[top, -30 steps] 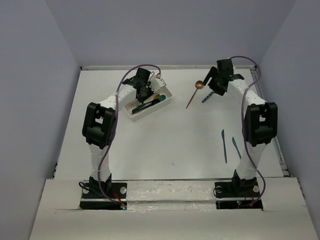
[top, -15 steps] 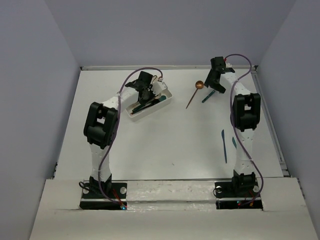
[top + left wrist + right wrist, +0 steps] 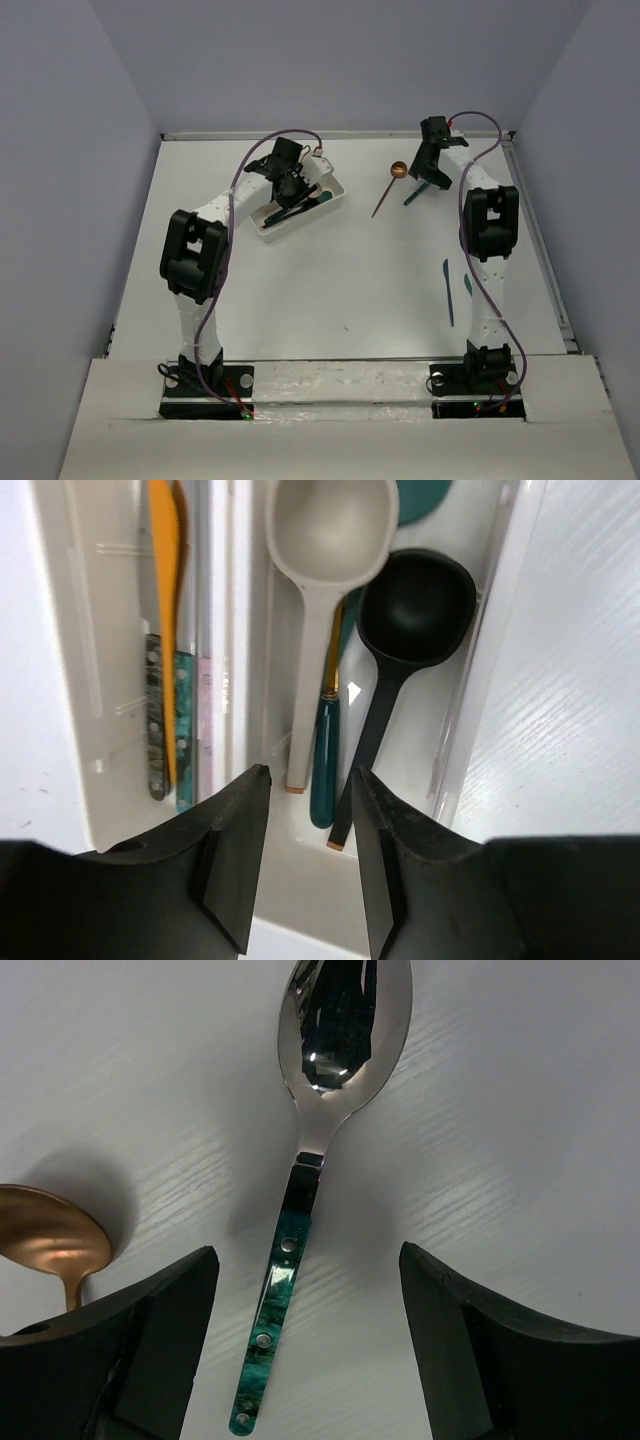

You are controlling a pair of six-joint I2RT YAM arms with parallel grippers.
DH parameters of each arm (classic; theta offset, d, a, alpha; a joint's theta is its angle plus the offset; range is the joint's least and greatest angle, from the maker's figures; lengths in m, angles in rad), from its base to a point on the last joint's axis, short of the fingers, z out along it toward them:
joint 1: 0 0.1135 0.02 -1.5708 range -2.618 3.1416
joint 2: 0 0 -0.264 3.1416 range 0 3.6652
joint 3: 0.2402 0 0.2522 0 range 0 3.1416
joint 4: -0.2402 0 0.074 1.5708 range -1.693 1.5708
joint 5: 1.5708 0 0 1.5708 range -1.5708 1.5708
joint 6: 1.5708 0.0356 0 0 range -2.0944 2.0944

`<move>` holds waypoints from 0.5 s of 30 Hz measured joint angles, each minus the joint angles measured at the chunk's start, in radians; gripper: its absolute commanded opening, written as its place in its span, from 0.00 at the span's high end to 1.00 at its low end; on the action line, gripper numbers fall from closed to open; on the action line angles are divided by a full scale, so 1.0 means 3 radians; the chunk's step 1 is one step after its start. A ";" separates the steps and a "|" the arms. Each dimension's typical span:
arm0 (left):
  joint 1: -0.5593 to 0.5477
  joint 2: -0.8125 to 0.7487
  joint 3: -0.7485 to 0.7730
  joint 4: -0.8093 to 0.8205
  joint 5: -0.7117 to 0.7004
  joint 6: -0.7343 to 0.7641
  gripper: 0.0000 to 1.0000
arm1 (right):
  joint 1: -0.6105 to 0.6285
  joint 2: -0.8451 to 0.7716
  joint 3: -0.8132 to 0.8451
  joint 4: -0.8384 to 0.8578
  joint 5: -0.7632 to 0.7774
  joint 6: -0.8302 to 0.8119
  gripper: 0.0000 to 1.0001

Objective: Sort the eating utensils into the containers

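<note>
Your white table (image 3: 330,290) holds a divided white tray toward the back, left of centre. The left gripper (image 3: 310,780) hangs low over it, jaws slightly apart and empty. When that arm lifts, a finger this close to the tray walls could hook a rim and drag the tray. One compartment holds the orange-handled knife (image 3: 165,600); the other holds the cream spoon (image 3: 325,540) and black spoon (image 3: 415,610). At far right, the right gripper (image 3: 305,1255) is spread wide and grips nothing. It straddles the teal-handled spoon (image 3: 300,1170), which lies flat on the table. The slim handle runs slightly askew between the fingers, so a shallow close could skid it away, and a deep one could scrape the table. The copper spoon (image 3: 45,1240) lies just beside one finger and could get knocked. Two teal knives (image 3: 449,292) wait close together, nearer the right arm's base.
</note>
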 measured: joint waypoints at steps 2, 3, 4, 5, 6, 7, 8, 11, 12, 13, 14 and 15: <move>0.0000 -0.0086 0.0045 -0.0001 0.0008 -0.0024 0.50 | -0.0004 0.0060 0.0031 -0.0020 0.0003 -0.0003 0.23; 0.0000 -0.0127 0.0046 -0.0003 0.0009 -0.0032 0.50 | -0.0008 0.0121 0.0090 -0.0053 0.0001 -0.0004 0.24; 0.0000 -0.0197 0.0046 -0.0011 0.0009 -0.0042 0.49 | -0.0010 0.0178 0.0145 -0.0075 -0.0004 -0.0006 0.25; 0.0000 -0.0235 0.0046 -0.0011 0.0009 -0.0046 0.49 | -0.0014 0.0251 0.0240 -0.0084 -0.0020 0.0005 0.30; 0.0000 -0.0290 0.0045 -0.0010 0.0008 -0.0051 0.49 | -0.0015 0.0286 0.0313 -0.0099 -0.0032 -0.0003 0.38; 0.0000 -0.0333 0.0045 -0.0010 0.0005 -0.0055 0.50 | -0.0017 0.0306 0.0334 -0.0107 -0.0046 -0.0004 0.50; 0.0000 -0.0387 0.0038 -0.0008 0.0001 -0.0062 0.49 | -0.0018 0.0324 0.0355 -0.0114 -0.0046 -0.0005 0.81; 0.0000 -0.0459 0.0031 -0.0009 -0.0013 -0.0071 0.49 | -0.0018 0.0328 0.0364 -0.0142 -0.0069 0.0023 1.00; 0.0000 -0.0467 0.0031 -0.0009 -0.0013 -0.0075 0.49 | -0.0018 0.0328 0.0364 -0.0155 -0.0074 0.0009 1.00; 0.0000 -0.0473 0.0031 -0.0013 -0.0011 -0.0079 0.49 | -0.0018 0.0328 0.0371 -0.0160 -0.0079 0.0022 1.00; 0.0000 -0.0473 0.0031 -0.0019 -0.0005 -0.0086 0.49 | -0.0018 0.0328 0.0373 -0.0161 -0.0079 0.0023 1.00; 0.0000 -0.0473 0.0034 -0.0051 0.0013 -0.0100 0.49 | -0.0018 0.0328 0.0374 -0.0163 -0.0079 0.0025 1.00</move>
